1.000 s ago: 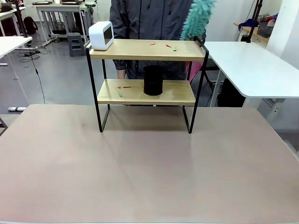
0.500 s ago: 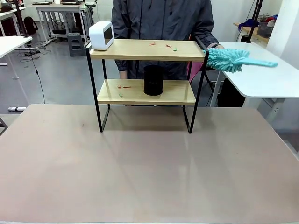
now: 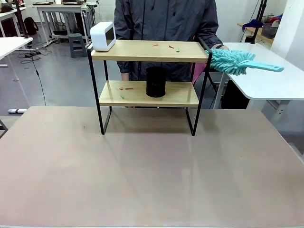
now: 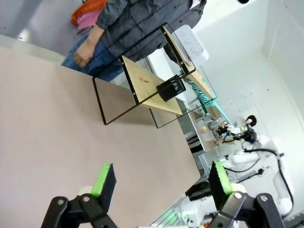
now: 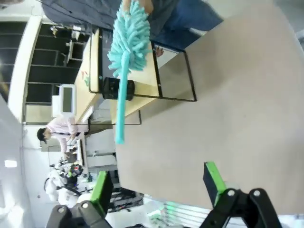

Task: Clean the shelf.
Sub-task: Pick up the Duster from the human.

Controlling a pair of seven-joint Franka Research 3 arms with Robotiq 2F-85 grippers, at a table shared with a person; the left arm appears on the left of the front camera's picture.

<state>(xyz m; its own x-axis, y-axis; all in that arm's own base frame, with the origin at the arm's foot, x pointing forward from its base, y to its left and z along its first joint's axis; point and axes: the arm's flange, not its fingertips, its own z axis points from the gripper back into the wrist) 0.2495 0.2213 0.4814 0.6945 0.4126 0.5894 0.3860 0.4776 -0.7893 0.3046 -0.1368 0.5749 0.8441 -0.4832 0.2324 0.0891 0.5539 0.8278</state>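
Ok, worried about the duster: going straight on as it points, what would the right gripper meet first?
Probably bare table, short of the shelf. The right gripper, open, aims at tabletop; the duster hangs to one side of that line, though depth is unclear.

Open lab here: grey floor [image 3: 61, 83] is running back to white desks [image 3: 61, 6], dark step stool [image 3: 77, 45] sitting beside them. Black cable [image 3: 37, 73] is trailing across it. Left white table [image 3: 9, 45] and right white table [image 3: 259, 73] are flanking.
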